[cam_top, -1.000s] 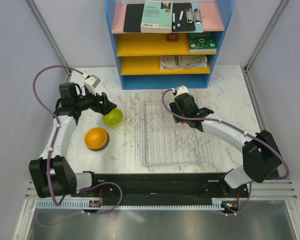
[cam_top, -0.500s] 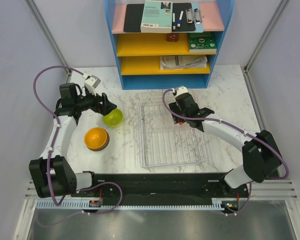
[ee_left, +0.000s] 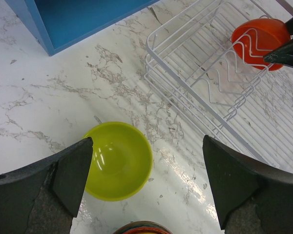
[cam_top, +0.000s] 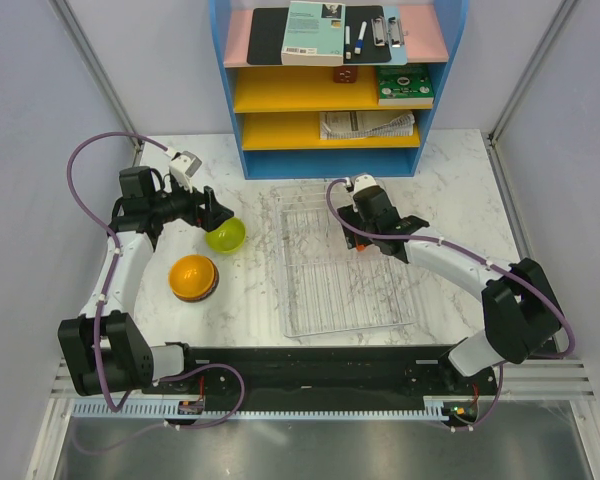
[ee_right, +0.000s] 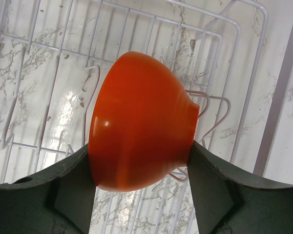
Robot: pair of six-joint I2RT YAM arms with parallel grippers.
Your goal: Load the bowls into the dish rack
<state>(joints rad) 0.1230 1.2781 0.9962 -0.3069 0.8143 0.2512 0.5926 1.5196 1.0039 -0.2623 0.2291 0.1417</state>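
Observation:
My right gripper (ee_right: 139,146) is shut on a glossy red bowl (ee_right: 141,122), held on its side above the far end of the dish rack (ee_right: 219,35). The left wrist view shows this red bowl (ee_left: 260,38) over the rack (ee_left: 185,83). In the top view the right gripper (cam_top: 358,232) hides it. A lime-green bowl (cam_top: 225,236) sits upright on the table left of the rack (cam_top: 340,290). My left gripper (cam_top: 216,212) hovers open above the green bowl (ee_left: 118,161), its jaws (ee_left: 146,144) wide apart and empty. A stack topped by an orange bowl (cam_top: 193,277) stands nearer.
A blue-and-yellow shelf unit (cam_top: 330,90) with books and papers stands at the back, just behind the rack. Grey walls close in both sides. The marble table (cam_top: 460,170) stretches right of the rack.
The right gripper has stayed in place with the red bowl. The left arm has not moved.

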